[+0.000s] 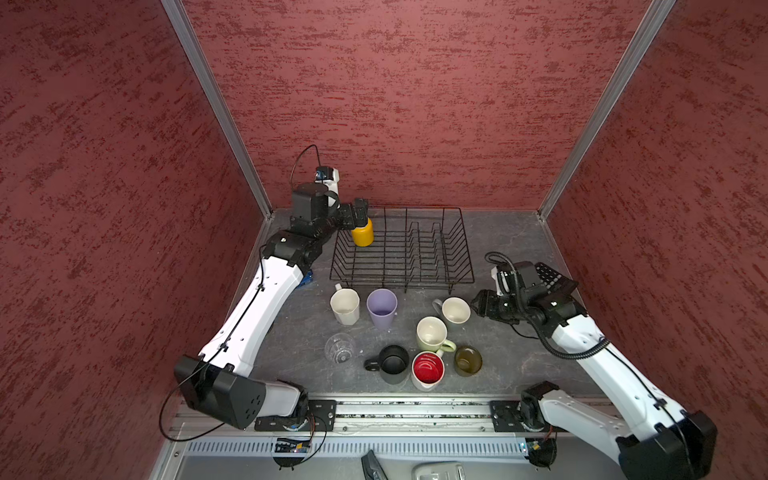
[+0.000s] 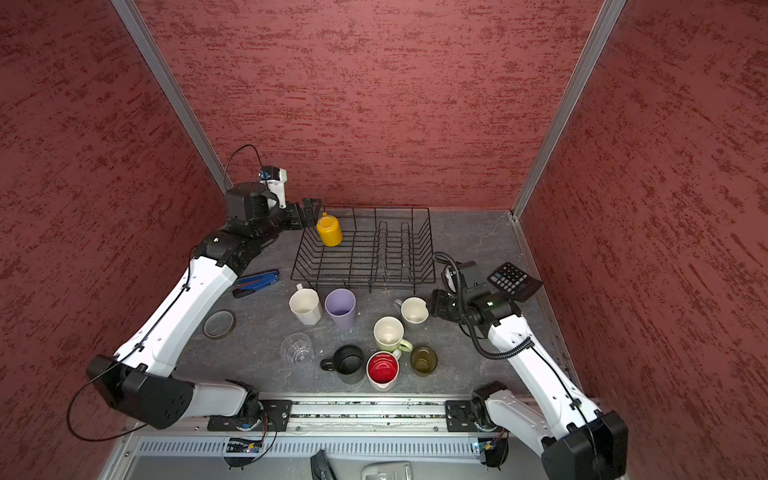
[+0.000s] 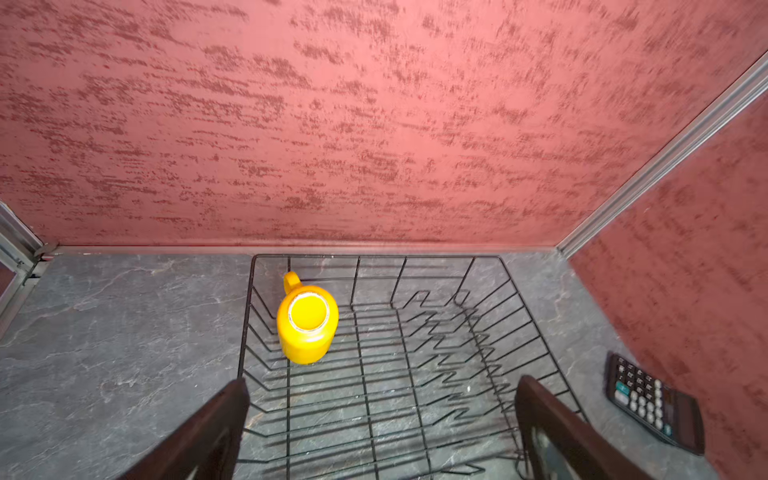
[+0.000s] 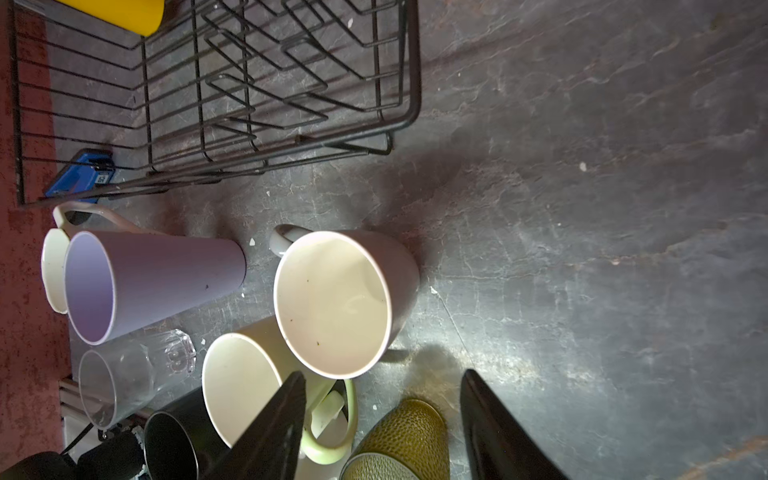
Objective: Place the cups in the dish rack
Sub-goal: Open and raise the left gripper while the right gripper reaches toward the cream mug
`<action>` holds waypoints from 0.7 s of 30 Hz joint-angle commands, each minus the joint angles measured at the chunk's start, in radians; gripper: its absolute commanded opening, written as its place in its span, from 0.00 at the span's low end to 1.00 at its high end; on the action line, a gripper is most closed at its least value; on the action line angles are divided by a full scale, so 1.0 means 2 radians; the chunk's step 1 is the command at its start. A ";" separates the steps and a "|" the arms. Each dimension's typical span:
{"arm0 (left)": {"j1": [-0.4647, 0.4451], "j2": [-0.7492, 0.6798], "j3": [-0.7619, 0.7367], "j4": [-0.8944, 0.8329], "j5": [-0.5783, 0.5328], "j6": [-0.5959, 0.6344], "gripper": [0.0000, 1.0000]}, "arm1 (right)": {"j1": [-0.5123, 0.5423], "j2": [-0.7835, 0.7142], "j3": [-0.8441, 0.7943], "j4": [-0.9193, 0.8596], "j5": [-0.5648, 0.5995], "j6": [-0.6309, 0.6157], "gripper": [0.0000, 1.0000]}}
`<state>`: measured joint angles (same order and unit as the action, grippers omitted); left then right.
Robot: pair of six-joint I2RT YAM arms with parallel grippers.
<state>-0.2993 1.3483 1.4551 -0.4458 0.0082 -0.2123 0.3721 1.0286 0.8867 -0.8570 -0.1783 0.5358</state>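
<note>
Spread right fingers [image 4: 274,428] face the grey mug [image 4: 332,303]: stiff, likely slick, breakable, best pinched at its rim; left fingers [image 3: 208,432] gape.

We find the yellow mug [image 4: 120,12] cut off at the right wrist view's edge, the white faceted mug [image 4: 54,270] mostly behind the lilac tumbler [image 4: 166,270], the calculator [image 1: 552,276] partly behind the right arm [image 1: 582,336] in a top view.
</note>
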 commanded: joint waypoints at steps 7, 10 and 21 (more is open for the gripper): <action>0.036 -0.078 -0.093 0.038 0.029 -0.061 1.00 | 0.030 0.036 -0.018 0.030 0.031 0.025 0.56; 0.054 -0.090 -0.108 0.041 0.044 -0.079 0.99 | 0.037 0.053 -0.021 0.049 0.038 0.031 0.54; 0.083 -0.100 -0.112 0.042 0.072 -0.094 1.00 | 0.065 0.124 -0.002 0.075 0.082 0.032 0.44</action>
<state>-0.1452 1.1637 1.2331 -0.3855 0.1238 -0.3870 0.4835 1.2545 0.8516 -0.7368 -0.0772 0.5846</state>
